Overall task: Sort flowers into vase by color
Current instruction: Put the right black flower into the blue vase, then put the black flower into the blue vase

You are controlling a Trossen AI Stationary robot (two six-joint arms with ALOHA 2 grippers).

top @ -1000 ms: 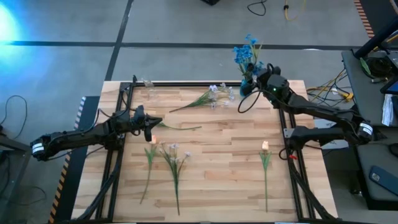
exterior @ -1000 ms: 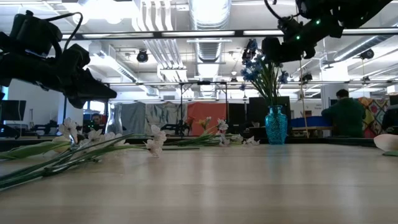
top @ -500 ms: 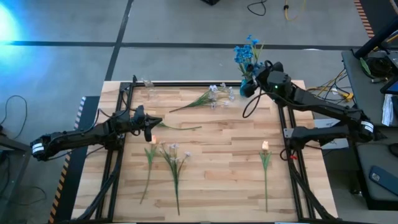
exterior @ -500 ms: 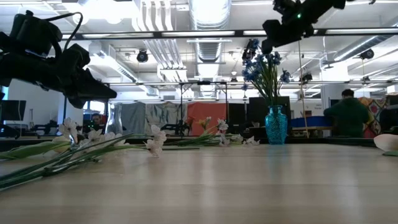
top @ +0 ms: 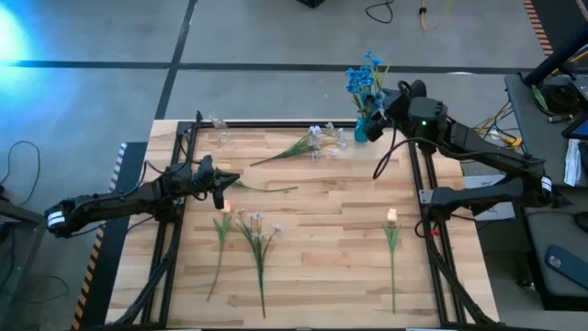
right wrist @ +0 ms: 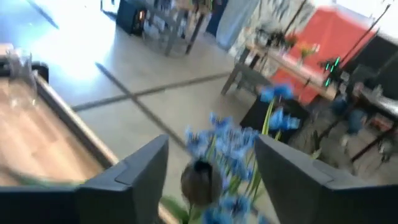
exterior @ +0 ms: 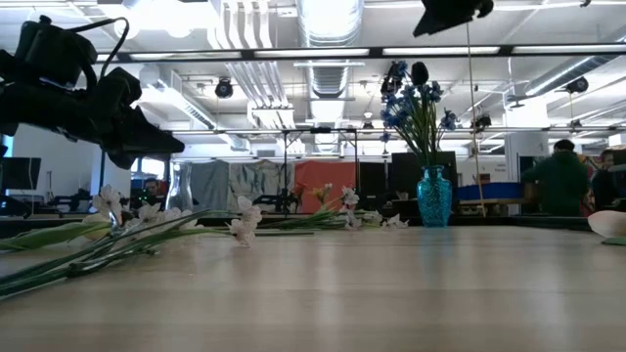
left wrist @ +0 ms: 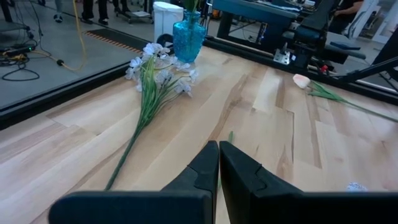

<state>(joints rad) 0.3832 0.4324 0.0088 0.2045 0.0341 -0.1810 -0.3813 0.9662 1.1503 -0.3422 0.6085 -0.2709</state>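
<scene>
No readable text or labels

Pale butcher-block wooden worktop (top: 322,211), light tan planks, black metal frame. Translucent teal-blue glass vase (exterior: 434,196) holding bright blue blossoms (top: 364,77) on green stems. Beside the vase, pale white-lilac flowers (top: 322,138), green leaves. Peach tulip bud (top: 391,215), green stem. Arms black.

Matt pale wood table (top: 322,216); glossy blue glass vase (exterior: 434,196).

Grey concrete floor (top: 276,37) surrounds the table; silver ceiling ducts (exterior: 328,24) hang overhead.
</scene>
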